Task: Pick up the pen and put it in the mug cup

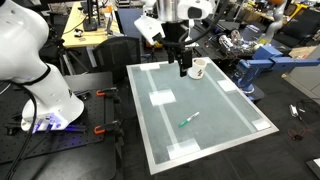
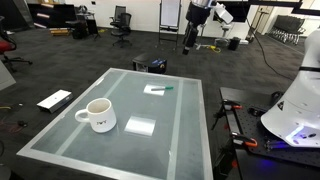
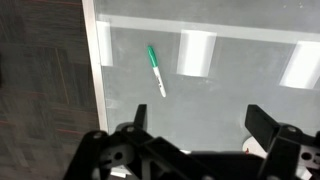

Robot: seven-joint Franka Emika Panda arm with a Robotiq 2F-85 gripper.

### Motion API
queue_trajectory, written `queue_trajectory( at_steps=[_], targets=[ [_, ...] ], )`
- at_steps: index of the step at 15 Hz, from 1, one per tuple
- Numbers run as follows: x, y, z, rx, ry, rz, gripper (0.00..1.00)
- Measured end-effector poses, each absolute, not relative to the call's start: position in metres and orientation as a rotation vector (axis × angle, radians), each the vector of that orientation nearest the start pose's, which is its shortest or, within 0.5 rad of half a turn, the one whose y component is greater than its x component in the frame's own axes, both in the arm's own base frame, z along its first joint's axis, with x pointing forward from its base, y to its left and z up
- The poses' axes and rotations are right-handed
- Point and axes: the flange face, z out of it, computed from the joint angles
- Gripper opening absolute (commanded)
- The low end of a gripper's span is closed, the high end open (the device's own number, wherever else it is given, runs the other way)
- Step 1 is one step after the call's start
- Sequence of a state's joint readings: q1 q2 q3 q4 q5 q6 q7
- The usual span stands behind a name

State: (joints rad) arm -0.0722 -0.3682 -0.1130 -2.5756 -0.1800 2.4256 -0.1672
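Pickup not yet begun: the jaws, apart and empty high over the bench [image 1: 225, 105], must descend onto the pen [image 3: 156, 70], well apart from the far mug cup [image 1: 198, 68].

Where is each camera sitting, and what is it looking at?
An exterior view: high up, looking down on the table; robot base and gripper show.
An exterior view: low beside the mug cup, looking along the table; robot base shows.
Wrist view: on the arm, looking down past the open gripper.
All share the pen.
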Motion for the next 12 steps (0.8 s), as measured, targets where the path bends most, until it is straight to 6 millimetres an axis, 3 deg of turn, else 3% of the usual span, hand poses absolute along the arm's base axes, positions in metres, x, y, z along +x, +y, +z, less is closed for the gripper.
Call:
queue_trajectory(
  at_steps=[4, 12],
  targets=[
    [0.431, -0.098, 0.391, -3.25, -0.212, -0.246, 1.0],
    [0.439, -0.117, 0.339, -3.236, -0.257, -0.055, 1.0]
  ],
)
